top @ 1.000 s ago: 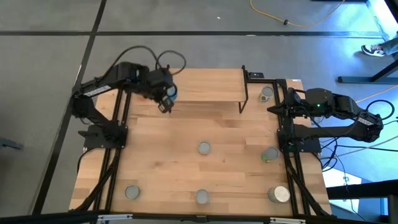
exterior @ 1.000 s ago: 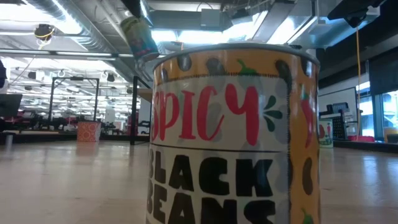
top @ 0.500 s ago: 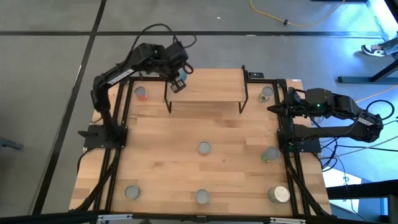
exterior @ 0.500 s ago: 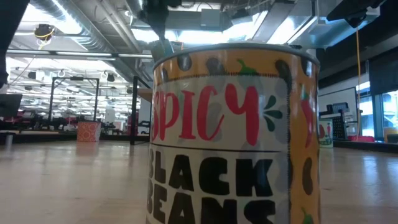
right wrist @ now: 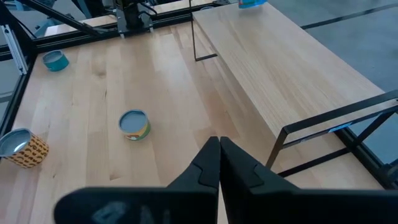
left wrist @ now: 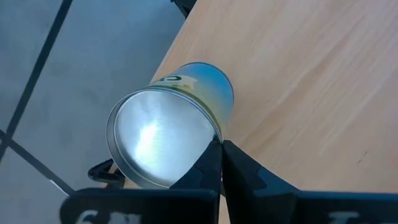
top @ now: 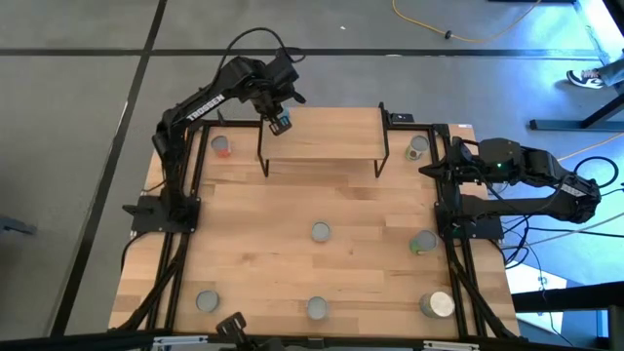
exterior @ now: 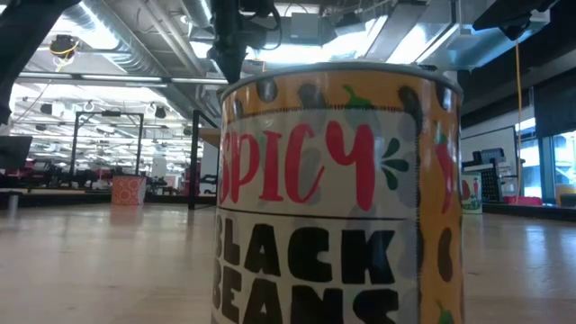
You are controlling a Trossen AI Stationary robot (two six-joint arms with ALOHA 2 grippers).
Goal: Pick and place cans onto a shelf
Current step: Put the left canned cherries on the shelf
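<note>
Shelf (top: 322,135) top looks bare; the left tool (top: 280,124), clenched on a blue-green can (top: 282,125), hangs over its left end. Seven cans wait on the counter (top: 253,253). Right tool (top: 429,172), clamped empty, idles at the counter's right edge.

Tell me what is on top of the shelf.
The shelf top is bare except its far left corner, where the left gripper holds a tilted can. The arm hides whether the can touches the wood.

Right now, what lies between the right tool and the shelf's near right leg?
In the right wrist view, only bare tabletop lies between the right tool and the shelf leg; no can stands there.
</note>
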